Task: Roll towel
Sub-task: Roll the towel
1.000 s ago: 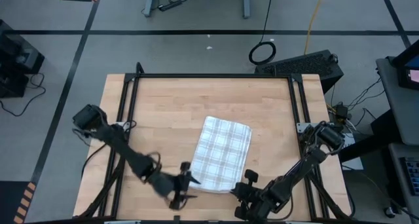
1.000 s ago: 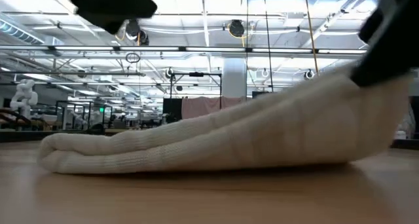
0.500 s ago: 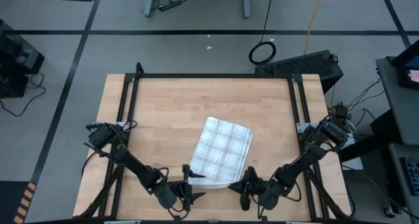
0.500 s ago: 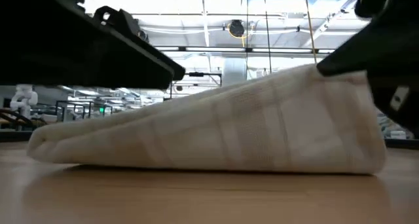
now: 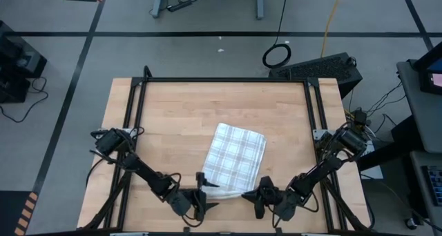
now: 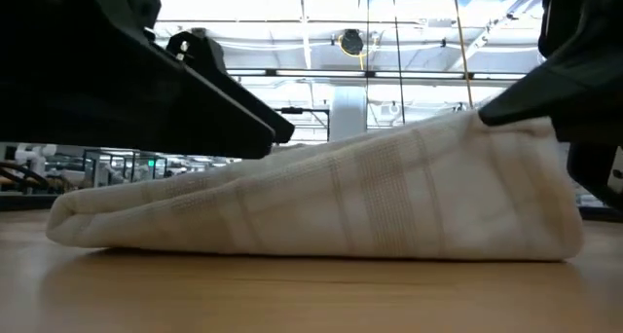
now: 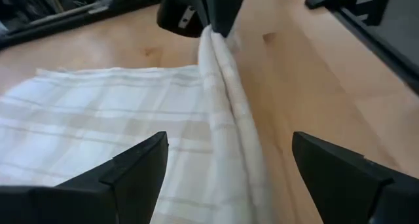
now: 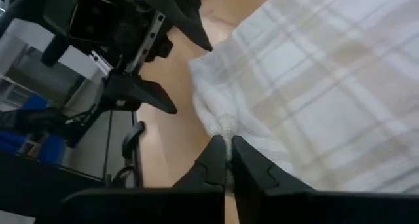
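The white plaid towel (image 5: pixel 235 159) lies folded on the wooden table (image 5: pixel 173 112), with most of it flat on the wood. My right gripper (image 5: pixel 258 193) is at the towel's near right corner, shut on its near edge, which it holds raised (image 6: pixel 467 129). My left gripper (image 5: pixel 202 194) is at the near left corner, low and open. In the left wrist view its fingers (image 7: pixel 141 162) stand on either side of the towel's near edge (image 7: pixel 229 119). I cannot tell whether they touch the cloth. My right gripper pinches the towel's near edge (image 8: pixel 224 127) between its two fingers, close to the near right corner. It holds several layers bunched together. The fingers come in low, from the table's near right. The pinched edge is lifted off the wood (image 6: pixel 487 138); the rest of the towel slopes down and lies on the table.
A black frame (image 5: pixel 221 80) runs along the table's far and side edges. Bare wood lies to the left of and beyond the towel (image 5: pixel 166 125). The two grippers face each other closely along the near edge.
My left gripper has come down toward the towel's near left corner and stays open. My right gripper has carried the raised near edge a little toward the table's left, so the right end of the towel now folds down under the lifted edge.
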